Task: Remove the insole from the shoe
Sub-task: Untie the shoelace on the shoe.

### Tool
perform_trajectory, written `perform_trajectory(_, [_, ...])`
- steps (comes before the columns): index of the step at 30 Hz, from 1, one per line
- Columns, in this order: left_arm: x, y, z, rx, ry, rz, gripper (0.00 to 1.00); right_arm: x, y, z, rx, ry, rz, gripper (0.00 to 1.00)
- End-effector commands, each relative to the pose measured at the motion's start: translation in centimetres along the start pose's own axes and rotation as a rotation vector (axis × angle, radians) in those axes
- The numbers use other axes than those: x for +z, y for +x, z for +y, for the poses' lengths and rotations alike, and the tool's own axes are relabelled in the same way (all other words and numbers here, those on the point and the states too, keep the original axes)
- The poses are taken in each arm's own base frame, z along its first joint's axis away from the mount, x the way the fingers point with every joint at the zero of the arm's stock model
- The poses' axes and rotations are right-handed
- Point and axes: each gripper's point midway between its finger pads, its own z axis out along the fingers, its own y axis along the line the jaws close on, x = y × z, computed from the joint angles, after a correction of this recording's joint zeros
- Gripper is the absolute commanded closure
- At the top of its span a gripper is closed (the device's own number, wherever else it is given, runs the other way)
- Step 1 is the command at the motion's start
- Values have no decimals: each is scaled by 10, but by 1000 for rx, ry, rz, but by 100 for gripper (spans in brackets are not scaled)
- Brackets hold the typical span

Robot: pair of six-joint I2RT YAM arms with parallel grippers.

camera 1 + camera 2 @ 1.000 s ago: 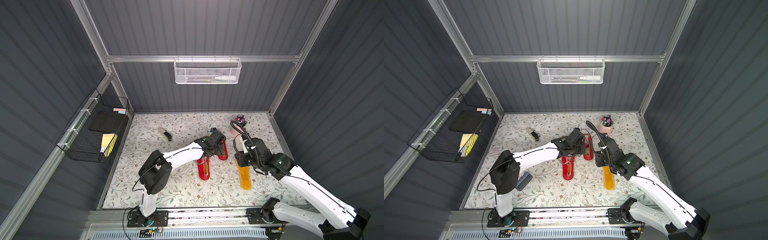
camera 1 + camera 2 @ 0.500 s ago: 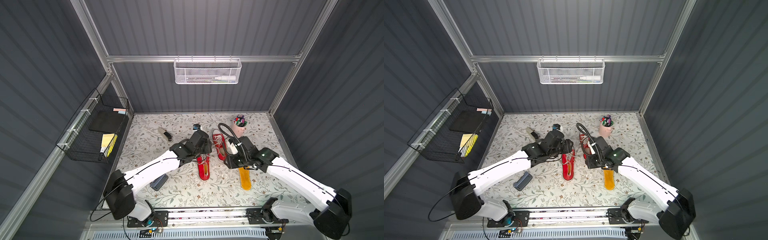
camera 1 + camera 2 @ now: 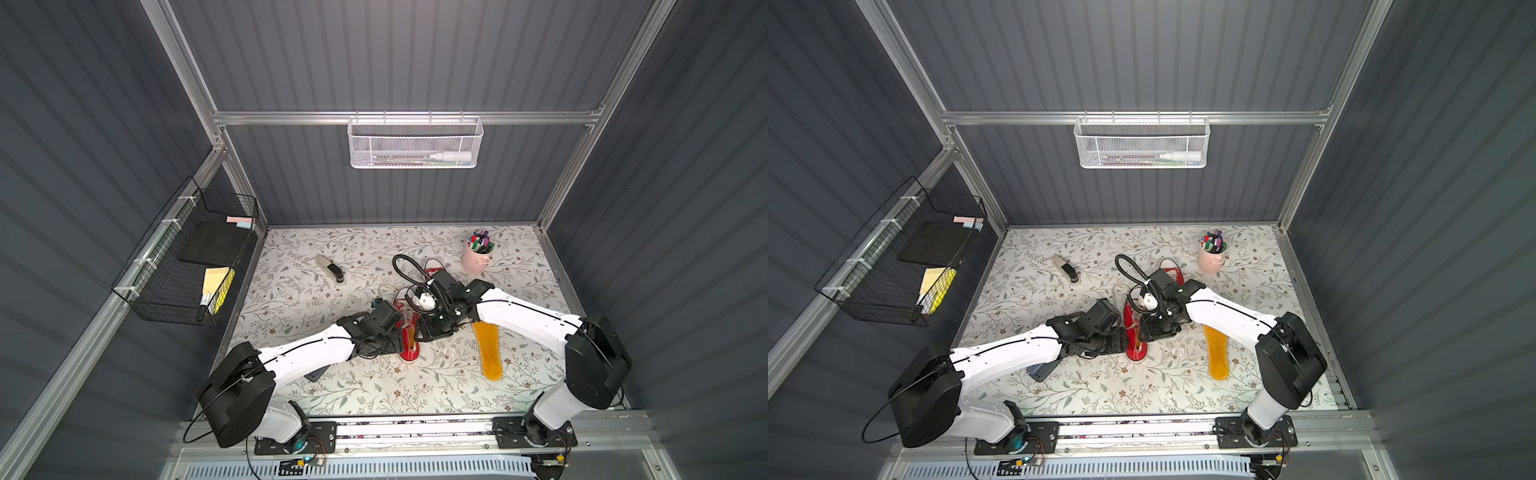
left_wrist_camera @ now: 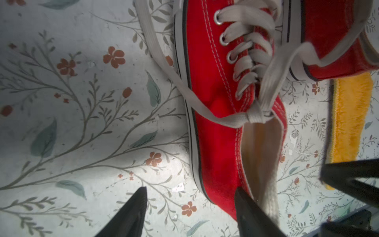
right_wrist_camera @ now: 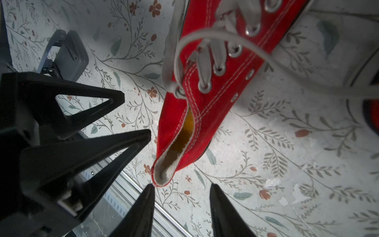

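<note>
Left gripper [image 4: 188, 207] open: one finger [image 4: 131, 213] over floral mat [image 4: 82, 123], other at heel collar of red canvas sneaker [image 4: 215, 123]. Right gripper [image 5: 181, 205] parted, empty, just beside heel. Yellow insole [image 5: 184, 131] sits inside sneaker. Pink cup [image 3: 477, 259] holds markers [image 3: 480, 243]. Left arm [image 3: 307, 353], right arm [image 3: 519, 311] stretch low, wrists meeting over sneaker.

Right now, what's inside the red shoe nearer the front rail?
Through the opening of the red shoe, the right wrist view shows a yellow insole and pale heel lining. Its front is hidden under the laces.
</note>
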Motion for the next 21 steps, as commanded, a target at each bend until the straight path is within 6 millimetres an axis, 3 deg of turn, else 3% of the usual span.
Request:
perform_trajectory(1, [10,4,-5,-55,30,25,30,6,-15,4,-24,-4,-20,57])
perform_trajectory(6, [16,2,-9,-77,42,21,30,16,-25,-10,-7,67,-45,65])
perform_trajectory(10, [19,-4,-14,-81,54,9,28,16,-25,-18,2,105,-52,81])
perform_trajectory(13, [22,-7,-16,-87,63,6,24,16,-24,-16,3,92,-60,90])
perform_trajectory(21, [34,-7,-19,-92,71,34,15,15,-25,-7,14,38,-73,98])
